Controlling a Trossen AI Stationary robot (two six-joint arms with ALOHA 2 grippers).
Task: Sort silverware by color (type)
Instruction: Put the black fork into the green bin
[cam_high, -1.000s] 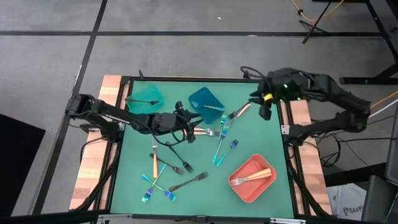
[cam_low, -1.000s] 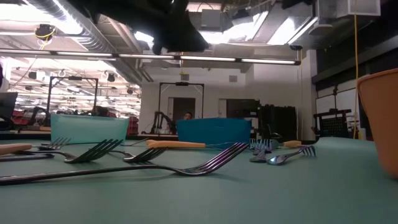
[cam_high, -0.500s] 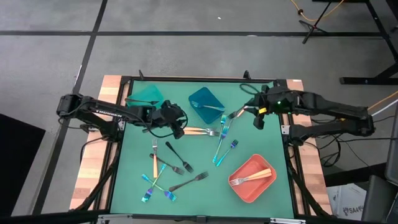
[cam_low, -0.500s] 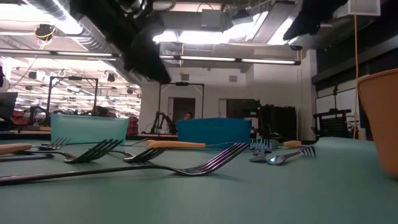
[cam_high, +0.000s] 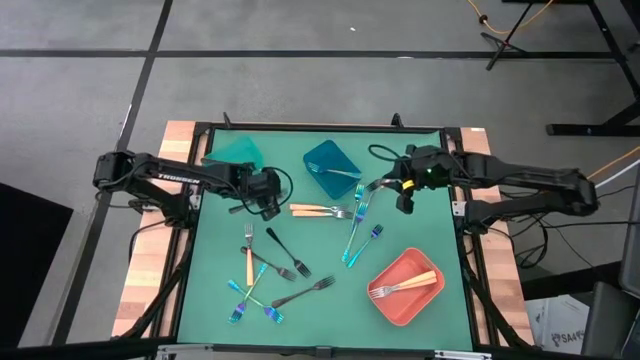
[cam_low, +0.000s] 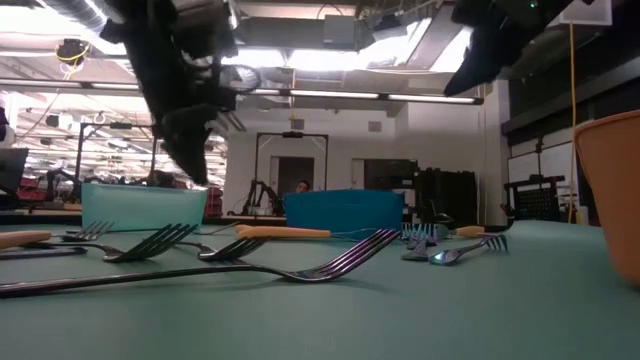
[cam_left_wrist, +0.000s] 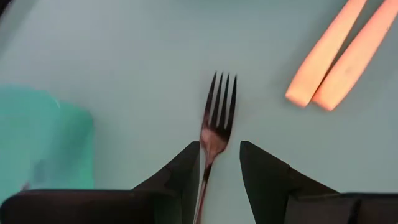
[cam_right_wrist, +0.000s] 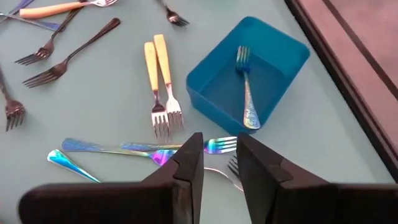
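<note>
Left gripper (cam_left_wrist: 217, 163), parted and empty, is coming down over a black fork (cam_left_wrist: 215, 127) on the table; right gripper (cam_right_wrist: 217, 152), slightly parted and empty, is hovering beside the blue bin (cam_right_wrist: 249, 68)

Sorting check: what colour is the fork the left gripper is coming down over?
Black fork, clearest in the left wrist view.

The high view looks straight down from well above, taking in the whole green table (cam_high: 320, 300) and floor around it. The low view sits at the table's surface, facing level across it toward the blue bin (cam_low: 343, 210) and the room behind. The left wrist view looks down from close above the table beside the teal bin (cam_left_wrist: 43, 143). The right wrist view looks down from higher, with the blue bin (cam_right_wrist: 249, 78) in the middle. The blue bin (cam_high: 332, 165) appears in the high, low and right wrist views.
</note>
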